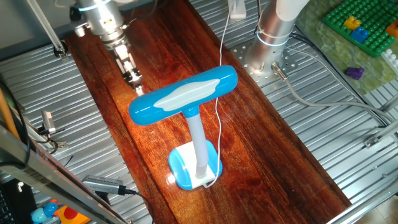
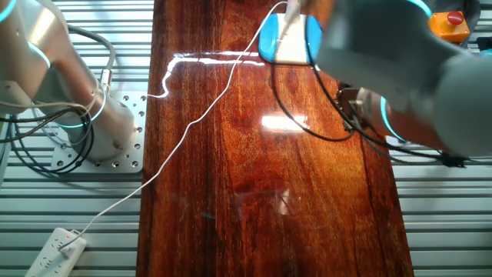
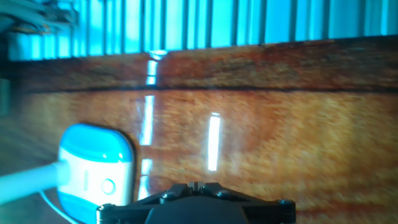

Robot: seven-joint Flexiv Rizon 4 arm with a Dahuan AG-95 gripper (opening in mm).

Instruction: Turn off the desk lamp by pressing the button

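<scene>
The hand point(image 3: 196, 185), fingertips touching and holding nothing, hovers above the wooden tabletop point(image 3: 280, 143). The lamp point(image 1: 186, 118) stands nearby; its button point(image 3: 108, 185) is untouched. No legible writing.

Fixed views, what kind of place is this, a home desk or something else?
Most likely a robotics lab bench: a wooden board lies on ribbed metal tabletop, a second robot arm's base is bolted alongside, and a power strip feeds the desk lamp.

The lamp point(image 1: 189, 124) stands on the surface point(image 1: 273, 143); the hand point(image 1: 132, 76) hangs just beside its head, well apart from the button point(image 3: 108, 185).
</scene>
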